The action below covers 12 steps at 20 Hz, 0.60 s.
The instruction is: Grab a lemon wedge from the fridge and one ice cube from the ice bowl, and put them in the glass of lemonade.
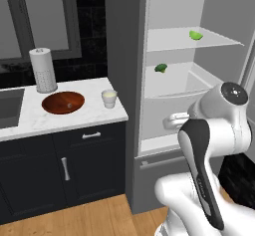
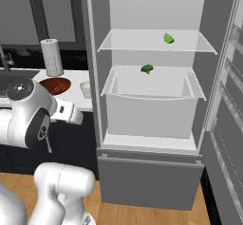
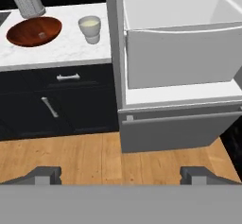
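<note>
— What is seen nearest?

— The gripper (image 3: 120, 175) is held low in front of the open fridge (image 2: 97, 100), aimed at the bottom drawer front; its fingers (image 3: 45, 175) are spread wide apart and nothing is held between them. In the left base view the hand (image 1: 174, 120) is seen before the lower fridge compartment.

— And beyond that, on the left?

— The counter (image 1: 74, 118) is reached next. The glass of lemonade (image 1: 109, 98) is stood near its right end, close to the fridge. The ice bowl (image 1: 63, 102) is set just left of the glass, with a small pale ice cube (image 3: 41, 35) lying inside it. A paper-towel roll (image 1: 43, 69) is stood behind the bowl.

— Where is the lemon wedge?

— The lemon wedge (image 2: 169, 38) is laid on the upper glass shelf (image 2: 123, 46), toward the right and about midway back. A darker green broccoli piece (image 2: 147, 69) is placed lower, on the lower shelf, above the white crisper bin (image 2: 152, 110).

— Which relation is the coming move judged to turn on?

— The wedge lies above the fingers, further into the fridge and somewhat to the right, so a rise past the bin and the broccoli, then a reach inward, is probably called for. The wedge's long axis cannot be told at this size.
</note>
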Available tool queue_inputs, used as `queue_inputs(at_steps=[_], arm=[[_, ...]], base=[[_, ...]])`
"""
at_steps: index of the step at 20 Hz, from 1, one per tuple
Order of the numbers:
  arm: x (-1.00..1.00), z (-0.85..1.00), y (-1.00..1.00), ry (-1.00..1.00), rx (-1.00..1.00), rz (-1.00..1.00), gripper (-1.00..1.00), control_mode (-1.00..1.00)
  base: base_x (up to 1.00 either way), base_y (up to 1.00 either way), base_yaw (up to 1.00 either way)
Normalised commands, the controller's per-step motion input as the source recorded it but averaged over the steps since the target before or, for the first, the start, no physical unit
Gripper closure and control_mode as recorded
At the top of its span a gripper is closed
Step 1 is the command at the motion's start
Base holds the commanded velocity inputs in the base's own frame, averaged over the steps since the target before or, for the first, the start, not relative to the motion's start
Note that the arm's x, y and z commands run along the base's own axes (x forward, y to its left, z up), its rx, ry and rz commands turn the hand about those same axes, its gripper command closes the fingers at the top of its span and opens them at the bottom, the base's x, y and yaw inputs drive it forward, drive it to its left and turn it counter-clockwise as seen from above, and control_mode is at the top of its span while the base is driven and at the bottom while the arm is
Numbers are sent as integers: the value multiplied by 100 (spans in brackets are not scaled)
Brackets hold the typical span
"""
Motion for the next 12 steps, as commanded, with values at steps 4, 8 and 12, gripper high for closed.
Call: queue_inputs(at_steps=[4,8,12], arm=[[-19,-2,1,0,0,1,-100,-100],[-1,0,0,0,0,0,-100,-100],[0,0,0,0,0,0,-100,100]], base=[[0,0,0],[0,0,0],[0,0,0]])
